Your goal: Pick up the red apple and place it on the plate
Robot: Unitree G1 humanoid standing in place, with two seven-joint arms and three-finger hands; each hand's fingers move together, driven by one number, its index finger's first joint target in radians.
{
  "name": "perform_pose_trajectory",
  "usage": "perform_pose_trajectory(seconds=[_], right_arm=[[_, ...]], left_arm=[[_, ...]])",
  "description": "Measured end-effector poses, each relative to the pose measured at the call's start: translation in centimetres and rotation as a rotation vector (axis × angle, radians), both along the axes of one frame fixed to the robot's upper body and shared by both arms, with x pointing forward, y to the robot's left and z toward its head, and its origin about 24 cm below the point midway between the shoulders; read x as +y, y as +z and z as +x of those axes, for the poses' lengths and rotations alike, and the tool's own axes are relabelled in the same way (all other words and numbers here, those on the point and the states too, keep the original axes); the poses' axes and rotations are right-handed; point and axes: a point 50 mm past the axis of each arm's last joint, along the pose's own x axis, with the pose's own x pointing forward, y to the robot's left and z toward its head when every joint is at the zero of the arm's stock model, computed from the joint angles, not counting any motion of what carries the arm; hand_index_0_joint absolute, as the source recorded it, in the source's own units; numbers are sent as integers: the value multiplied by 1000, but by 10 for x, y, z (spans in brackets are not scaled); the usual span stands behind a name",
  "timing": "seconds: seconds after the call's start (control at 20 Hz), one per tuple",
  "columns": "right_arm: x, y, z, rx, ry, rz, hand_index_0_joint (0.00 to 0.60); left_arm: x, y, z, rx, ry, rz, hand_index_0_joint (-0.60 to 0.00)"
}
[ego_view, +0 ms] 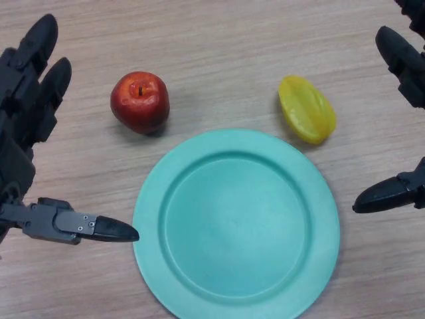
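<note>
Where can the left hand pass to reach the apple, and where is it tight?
Bare wood lies between the open left hand and the red apple, and along the top edge. The teal plate is empty. It is tighter between apple and plate rim, and between the yellow starfruit and the rim.

Red apple (140,102), deep and glossy, with orange-yellow flecks near the stem hollow and a darker crimson on the lower side. Plate (153,219) plain teal-green, one flat colour, slightly paler across the middle well. Yellow fruit (306,109), waxy, ridged, with a greener tinge along the top ridge. Worktop (219,40) pale beige-brown wood grain, fine streaks running across. Left hand (26,100) black, with a grey metal section on the thumb; right hand (398,119) black all over
</note>
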Motion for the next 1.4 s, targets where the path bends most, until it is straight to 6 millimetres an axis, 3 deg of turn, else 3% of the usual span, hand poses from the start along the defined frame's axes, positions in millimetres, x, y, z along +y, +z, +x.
perform_pose_trajectory(seconds=[0.3,0.4,0.6,0.8,0.95,1.1,1.2,1.35,1.4], right_arm=[[2,1,-5,-15,5,-8,0],[0,3,-7,-20,13,7,0],[-1,1,-10,-16,5,17,0],[-1,5,-15,-36,21,34,0],[-6,4,-17,-32,-6,35,0],[-9,5,-19,-33,-8,49,0],[-11,5,-19,-38,-18,49,0],[-12,5,-20,-46,-23,50,0],[-14,5,-21,-45,-30,51,0]], left_arm=[[-2,2,1,-10,-26,-25,0],[1,5,12,-33,-21,-29,0],[9,-8,54,10,77,74,0],[-8,-29,98,123,79,106,0],[-13,-30,129,90,178,190,0],[-19,-27,146,50,243,277,0],[-24,-34,153,33,293,443,-200],[-29,-56,163,36,295,687,-598],[-29,-62,165,36,287,751,-600]])
